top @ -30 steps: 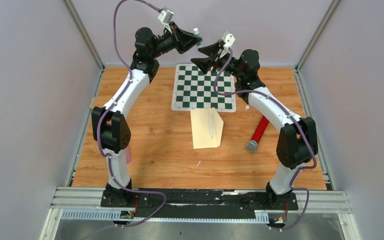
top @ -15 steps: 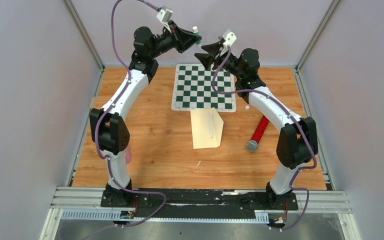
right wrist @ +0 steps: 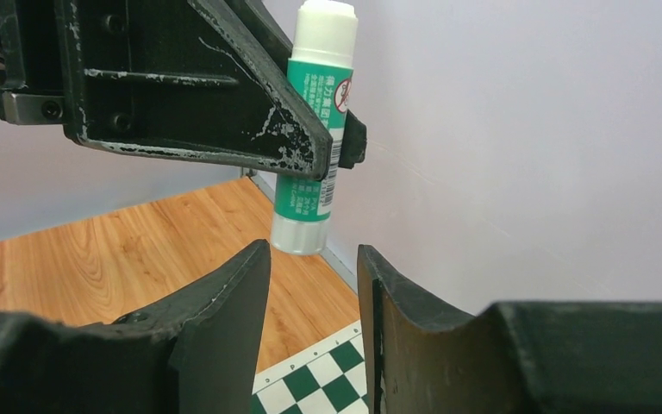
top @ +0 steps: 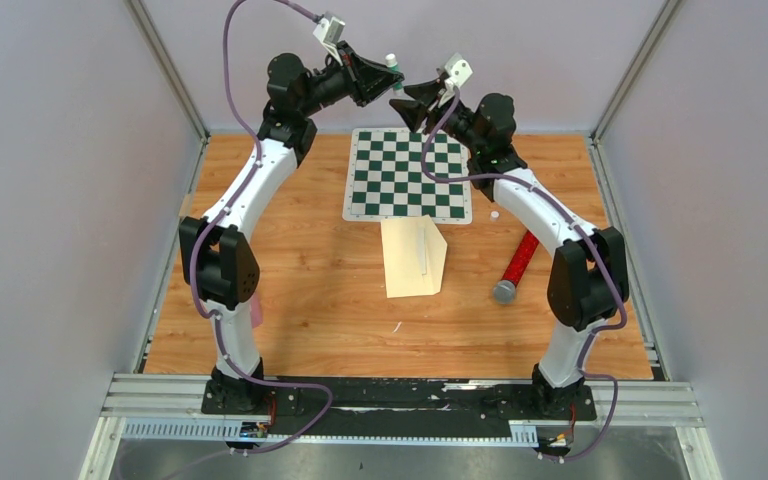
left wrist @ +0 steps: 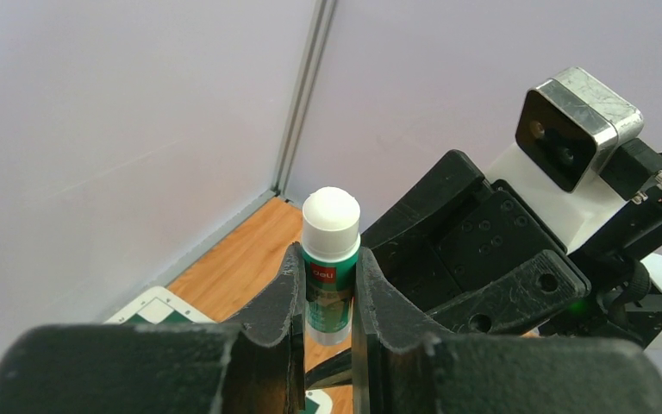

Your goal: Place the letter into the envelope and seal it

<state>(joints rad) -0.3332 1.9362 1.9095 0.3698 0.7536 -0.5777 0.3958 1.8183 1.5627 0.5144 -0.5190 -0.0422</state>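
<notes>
While the thin, limp envelope [top: 412,258] lies flat at mid-frame on the table [top: 300,300], the left tool [left wrist: 329,267] clenches a glue stick [right wrist: 303,220] at top centre; the right tool [right wrist: 312,267] stands open just short of its bare end. Judged light, rigid, slick plastic: grip that end squarely.

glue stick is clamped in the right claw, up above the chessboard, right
No, the glue stick is clamped in the left claw, up above the chessboard. The left wrist view shows it; the right claw is open beside it.
</notes>
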